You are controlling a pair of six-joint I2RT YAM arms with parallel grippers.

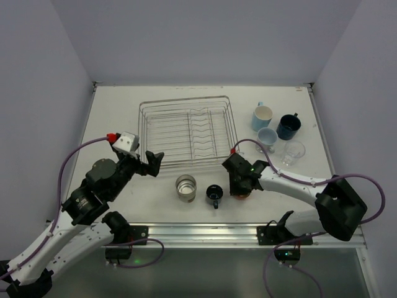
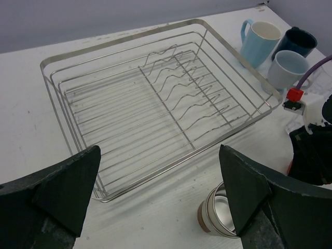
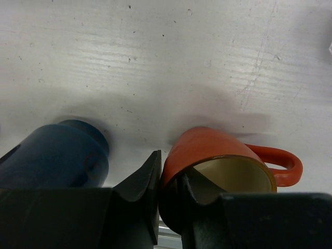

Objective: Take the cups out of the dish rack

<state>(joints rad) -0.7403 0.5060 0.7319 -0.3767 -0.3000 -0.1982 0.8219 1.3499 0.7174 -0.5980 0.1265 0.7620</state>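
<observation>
Orange cup (image 3: 218,150): light, rigid, glazed (probably slippery); 1 wall is pinched at the rim.
Right gripper (image 3: 170,176): narrowed on it.
Left gripper (image 2: 160,155): spread wide, empty.

The top view looked steeply down from above the near edge, taking in the whole surface (image 1: 111,112). The left wrist view faced the dish rack (image 2: 124,37) at close range and shared the metallic cup (image 2: 213,211) with the top view. The right wrist view hugged the surface beside the orange cup (image 3: 207,145).

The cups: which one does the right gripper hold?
The small orange cup: the right gripper pinches its rim, one finger inside and one outside. The small dark blue cup beside it stands free.
</observation>
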